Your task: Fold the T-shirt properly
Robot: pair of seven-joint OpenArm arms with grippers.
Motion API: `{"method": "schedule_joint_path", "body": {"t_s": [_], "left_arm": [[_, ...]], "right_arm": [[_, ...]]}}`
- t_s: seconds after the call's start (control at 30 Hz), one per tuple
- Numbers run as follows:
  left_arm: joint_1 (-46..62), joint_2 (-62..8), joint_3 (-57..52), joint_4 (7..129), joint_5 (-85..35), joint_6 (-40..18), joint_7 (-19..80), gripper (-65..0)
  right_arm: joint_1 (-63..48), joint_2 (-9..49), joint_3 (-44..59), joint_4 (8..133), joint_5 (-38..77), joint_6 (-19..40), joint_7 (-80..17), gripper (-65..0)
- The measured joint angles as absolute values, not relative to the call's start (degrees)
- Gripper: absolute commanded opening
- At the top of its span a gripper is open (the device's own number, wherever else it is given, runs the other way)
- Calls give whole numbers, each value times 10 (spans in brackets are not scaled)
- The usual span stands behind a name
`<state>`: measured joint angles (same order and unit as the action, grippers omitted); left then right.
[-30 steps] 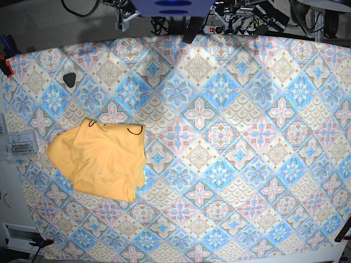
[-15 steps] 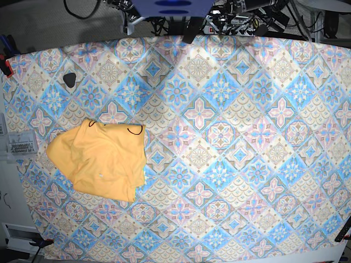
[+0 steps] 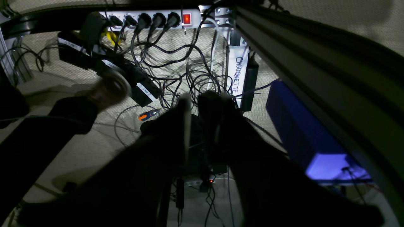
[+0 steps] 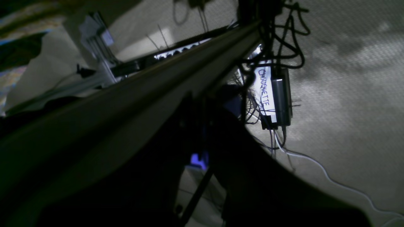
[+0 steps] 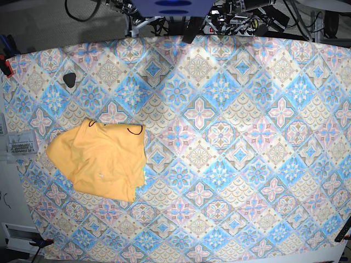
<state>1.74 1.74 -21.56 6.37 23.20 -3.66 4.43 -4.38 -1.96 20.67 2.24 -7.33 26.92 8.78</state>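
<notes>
The desk (image 5: 230,142) is the biggest thing here, draped edge to edge in a blue-and-pink tile-patterned cloth (image 5: 258,181), and most of it lies bare. The T-shirt (image 5: 101,159) sits near the desk's left edge as the base view shows it, a compact yellow-orange bundle rather than a spread garment: its layers are stacked over one another, with a rounded lobe sticking out to the left and a dark-stitched hem showing along the top. To my eye the folding does not look properly done yet, as the outline is uneven and no crisp rectangle, so there is still folding left to do. Both arms are off the cloth, up by the frame at the far edge. The left gripper (image 3: 202,104) points down at the floor cables, its fingers (image 3: 184,108) drawn close with only a thin gap and nothing between them. The right gripper (image 4: 202,104) is a dark silhouette against the frame rail, and I cannot tell how its fingers stand. A small black object (image 5: 69,79) lies on the cloth well away from the shirt.
</notes>
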Motion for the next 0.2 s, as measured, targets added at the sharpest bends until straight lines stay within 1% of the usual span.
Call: {"method": "schedule_joint_path", "body": {"t_s": [0.2], "left_arm": [[17, 16, -216, 64, 232, -37, 44, -558]], "right_arm": [[-40, -24, 207, 23, -64, 265, 95, -644]]}}
